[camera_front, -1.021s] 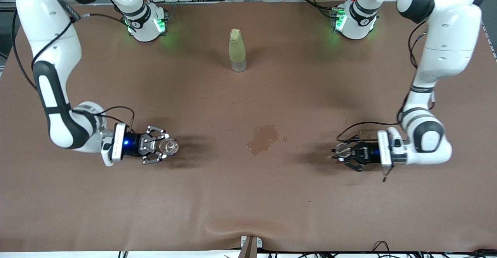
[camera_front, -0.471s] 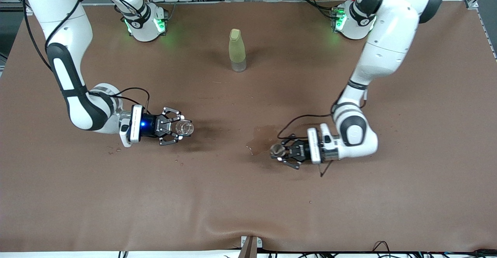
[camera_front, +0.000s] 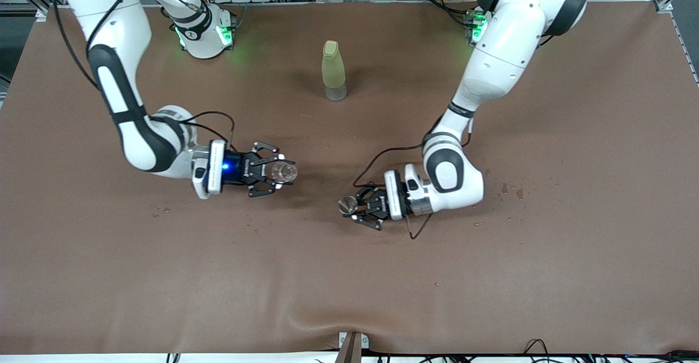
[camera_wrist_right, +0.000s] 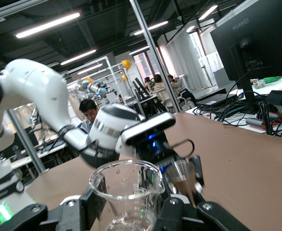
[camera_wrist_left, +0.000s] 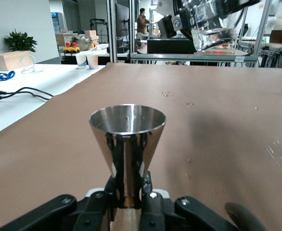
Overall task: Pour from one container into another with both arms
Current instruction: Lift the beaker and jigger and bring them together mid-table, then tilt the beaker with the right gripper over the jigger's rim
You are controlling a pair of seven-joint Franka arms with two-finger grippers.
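Note:
My right gripper [camera_front: 281,172] is shut on the small see-through glass cup [camera_front: 284,172], held upright above the brown table's middle. In the right wrist view the glass cup [camera_wrist_right: 131,190] stands between the black fingers [camera_wrist_right: 177,211], a little liquid at its bottom. My left gripper [camera_front: 350,206] is shut on the grey-topped cup [camera_front: 346,204], also lifted, a short gap from the glass. The left wrist view shows this shiny conical cup [camera_wrist_left: 127,137] clamped by its narrow stem in my left gripper [camera_wrist_left: 128,187], with the glass cup [camera_wrist_left: 212,30] higher up ahead.
A tall yellow-green bottle [camera_front: 333,71] stands farther from the front camera, between the two bases. Water droplets [camera_front: 509,190] dot the brown table [camera_front: 349,297] toward the left arm's end, and more droplets [camera_front: 159,210] lie toward the right arm's end.
Both arms have swung in from the table's ends toward its middle, each carrying its cup. The gap between the two cups has shrunk greatly. The left arm now covers the wet patch.

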